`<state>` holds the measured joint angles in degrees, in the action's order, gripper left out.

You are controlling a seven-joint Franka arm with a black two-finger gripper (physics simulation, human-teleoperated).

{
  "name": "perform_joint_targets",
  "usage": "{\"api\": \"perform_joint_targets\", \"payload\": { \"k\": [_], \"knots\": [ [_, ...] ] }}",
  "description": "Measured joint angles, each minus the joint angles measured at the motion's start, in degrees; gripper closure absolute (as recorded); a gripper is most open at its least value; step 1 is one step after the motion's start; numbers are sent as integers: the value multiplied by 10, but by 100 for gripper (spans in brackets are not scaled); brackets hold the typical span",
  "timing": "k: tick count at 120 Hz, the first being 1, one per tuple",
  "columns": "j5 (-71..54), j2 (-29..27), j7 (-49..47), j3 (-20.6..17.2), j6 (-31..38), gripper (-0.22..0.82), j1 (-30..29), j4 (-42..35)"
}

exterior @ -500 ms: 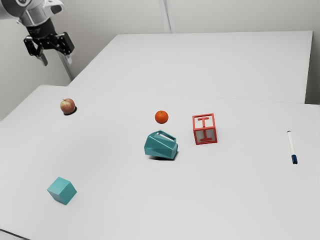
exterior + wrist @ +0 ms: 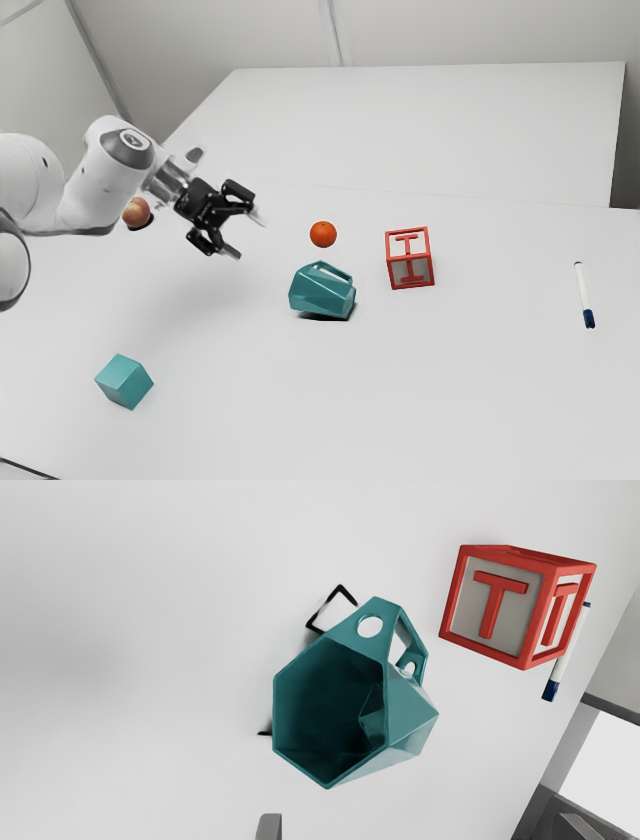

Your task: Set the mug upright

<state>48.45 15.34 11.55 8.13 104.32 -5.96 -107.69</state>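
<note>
Beyond the black two-finger end effector (image 2: 250, 238): faceted teal mug (image 2: 407, 710), on its side (mouth facing left)
End effector: spread apart

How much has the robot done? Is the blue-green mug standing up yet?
Nothing looks done yet: the mug lies on its side, its open mouth toward the gripper. The gripper hangs open, short of the mug, holding nothing. Gripping the mug, turning it upright and letting go all look left to do.
</note>
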Motion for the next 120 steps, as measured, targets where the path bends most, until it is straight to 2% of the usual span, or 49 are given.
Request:
{"api": "perform_joint_targets", "payload": {
  "k": [15,38,89,99,120],
  "knots": [
    [124,42,62,0,27,2,4,-38],
    [228,65,139,-1,48,2,29,-64],
    [330,63,248,-3,61,3,66,-100],
    [340,62,262,-7,65,12,69,-105],
    [356,62,285,-10,73,51,73,-109]
  ]
}}
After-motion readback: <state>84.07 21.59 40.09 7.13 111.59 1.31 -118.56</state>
